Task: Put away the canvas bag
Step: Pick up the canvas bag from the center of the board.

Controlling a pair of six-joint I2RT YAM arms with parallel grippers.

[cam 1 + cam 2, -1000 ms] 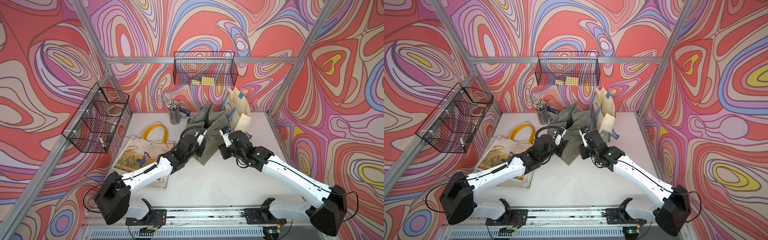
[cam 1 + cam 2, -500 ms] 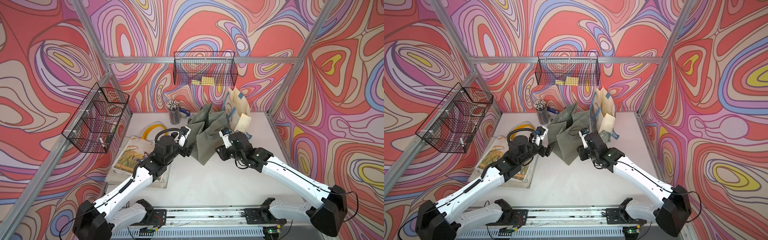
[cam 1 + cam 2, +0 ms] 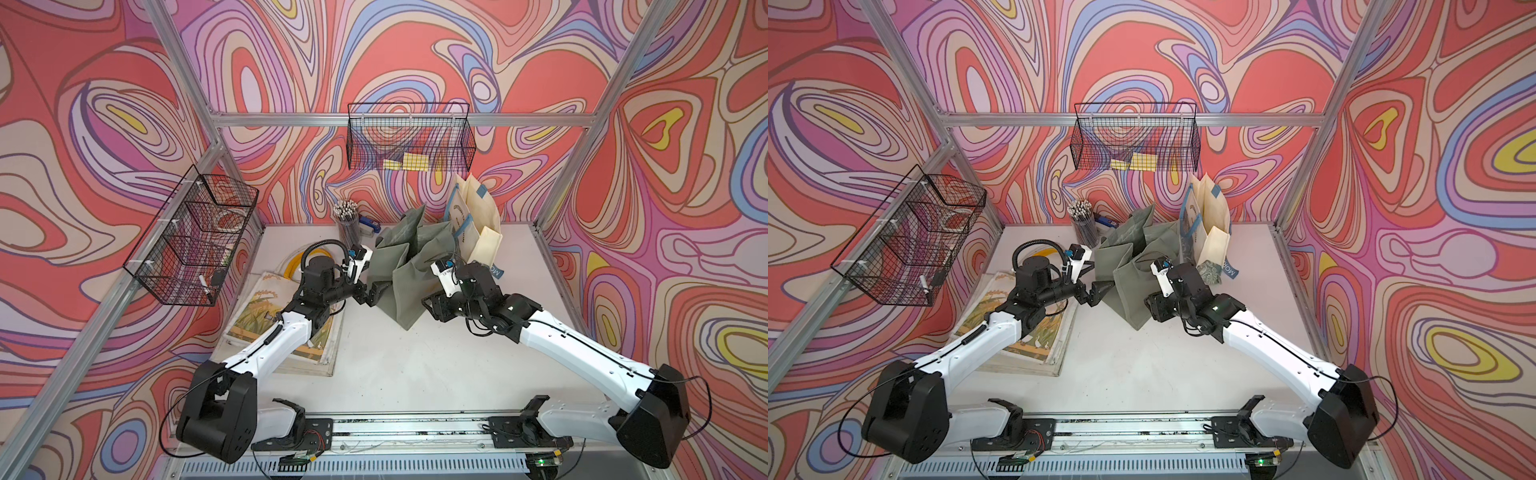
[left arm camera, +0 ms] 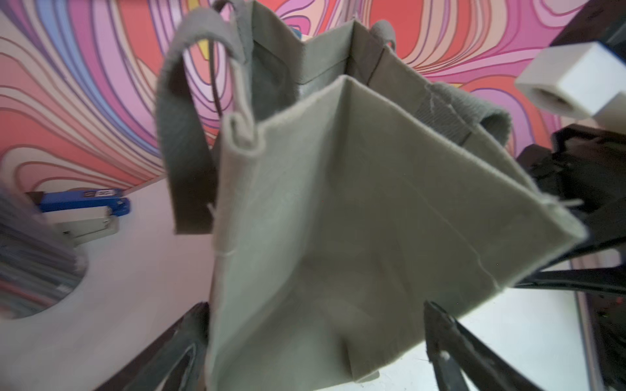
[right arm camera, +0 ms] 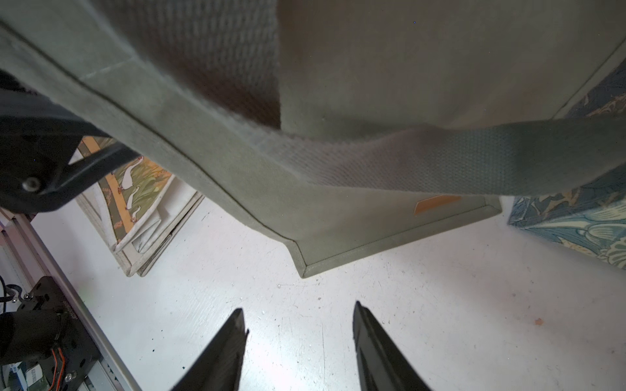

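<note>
Straddling canvas bag [image 3: 409, 270] edge, left gripper [image 4: 315, 304] jaws wide open; right gripper [image 5: 298, 306] jaws half-open, empty.

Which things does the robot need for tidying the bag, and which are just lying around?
For the job: green canvas bag, left gripper, right gripper.
Just lying about: picture tote, cream bags, pencil cup, blue stapler.

both top views are aimed down at the table [image 3: 395, 365]. the green bag [image 4: 338, 220] is framed closely from both wrists.
</note>
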